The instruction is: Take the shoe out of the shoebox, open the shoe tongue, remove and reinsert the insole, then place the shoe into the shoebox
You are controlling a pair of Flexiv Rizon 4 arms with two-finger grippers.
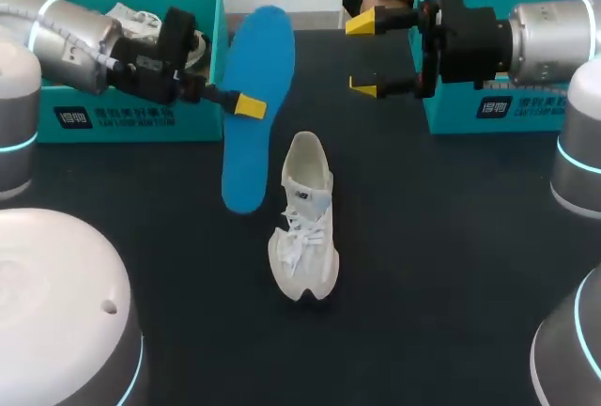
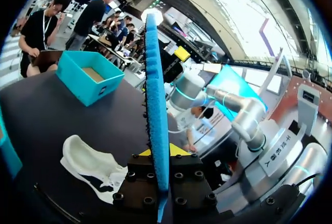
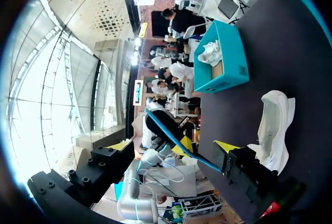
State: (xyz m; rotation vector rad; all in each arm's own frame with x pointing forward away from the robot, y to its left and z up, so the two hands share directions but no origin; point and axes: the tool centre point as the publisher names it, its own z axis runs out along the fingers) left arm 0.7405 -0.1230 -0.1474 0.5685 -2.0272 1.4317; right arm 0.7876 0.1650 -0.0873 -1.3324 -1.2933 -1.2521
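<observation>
On my left, my left gripper point(image 1: 246, 103) is clenching the blue insole point(image 1: 258, 49) (at its edge); the white shoe point(image 1: 303, 223) is lying on the table point(image 1: 451, 265) at the middle; my right gripper point(image 1: 364, 54) is hanging released, holding nothing.

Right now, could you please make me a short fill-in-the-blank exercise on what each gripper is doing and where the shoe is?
1. The left gripper is shut on the ____ insole.
2. The right gripper stands ____ and holds nothing.
3. The ____ shoe rests on the table, with no gripper touching it.

Missing words: blue; open; white.
</observation>
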